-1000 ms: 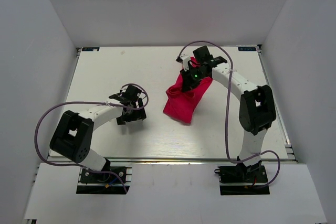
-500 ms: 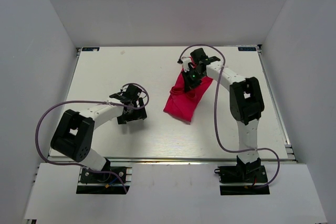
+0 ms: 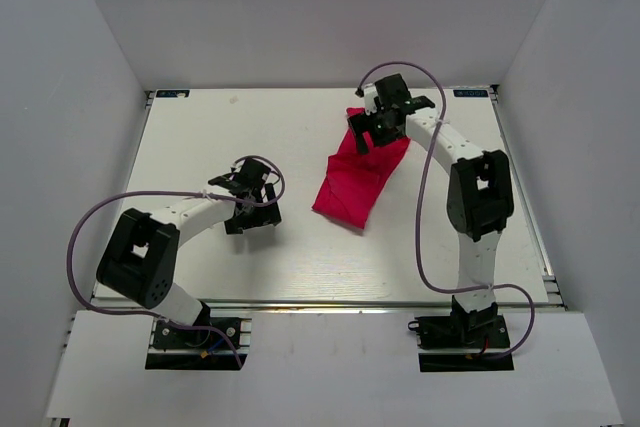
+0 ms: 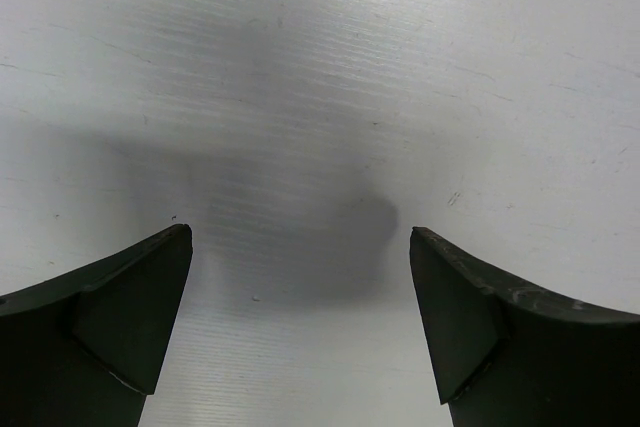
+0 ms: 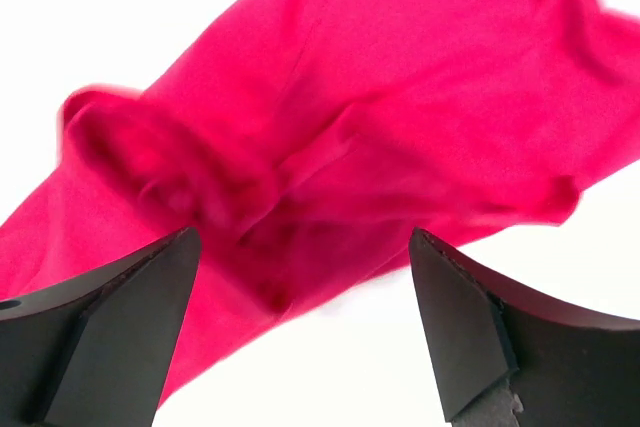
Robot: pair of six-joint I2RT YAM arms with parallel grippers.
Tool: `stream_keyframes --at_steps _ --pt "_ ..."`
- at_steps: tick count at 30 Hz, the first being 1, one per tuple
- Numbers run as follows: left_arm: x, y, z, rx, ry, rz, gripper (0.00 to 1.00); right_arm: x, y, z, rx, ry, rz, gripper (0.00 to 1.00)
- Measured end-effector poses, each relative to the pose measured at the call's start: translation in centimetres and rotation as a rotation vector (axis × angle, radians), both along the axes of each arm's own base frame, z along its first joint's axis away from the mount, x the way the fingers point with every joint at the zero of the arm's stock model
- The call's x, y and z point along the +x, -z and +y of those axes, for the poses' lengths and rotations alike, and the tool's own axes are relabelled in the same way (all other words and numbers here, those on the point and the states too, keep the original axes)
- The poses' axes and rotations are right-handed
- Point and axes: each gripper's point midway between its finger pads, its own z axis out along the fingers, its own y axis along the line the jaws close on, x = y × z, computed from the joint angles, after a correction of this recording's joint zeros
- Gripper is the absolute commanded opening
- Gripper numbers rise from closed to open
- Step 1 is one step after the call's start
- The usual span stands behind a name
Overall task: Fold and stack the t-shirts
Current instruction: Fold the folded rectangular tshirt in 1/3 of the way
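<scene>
From my overhead cam the black two-finger right gripper sits over the far end of the crimson-pink cloth t-shirt, so whatever part of the shirt lies under it is hidden from me. On the right wrist cam the fabric is smeared with blur, the folds are mush, and it runs off the top, left and right edges. The dark fingers get chopped by the bottom edge there. Same deal on the left wrist cam for the black left gripper: only the tips show. From above, its fingertips are too small and dark to separate.
</scene>
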Motion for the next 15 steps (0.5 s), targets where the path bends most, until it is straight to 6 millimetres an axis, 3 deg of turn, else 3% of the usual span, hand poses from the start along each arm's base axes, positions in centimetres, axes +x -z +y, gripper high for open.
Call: stream_keyframes --at_steps 3,9,11,15 --pt "0.0 -0.1 -0.2 -0.012 0.005 -0.002 1.00 -2.9 -0.5 0.6 0.060 -0.044 0.035 0.90" --pt "0.5 -0.8 -0.6 -0.035 0.015 -0.038 1.00 -10.4 -1.9 4.5 0.304 -0.220 0.117 0.90" --pt "0.7 -1.1 -0.7 -0.045 0.022 -0.060 1.00 -11.4 -2.3 6.0 0.379 -0.272 0.140 0.90" --pt "0.9 -1.5 -1.1 -0.059 0.041 -0.078 1.00 -11.3 -2.1 8.6 0.511 -0.336 0.186 0.90"
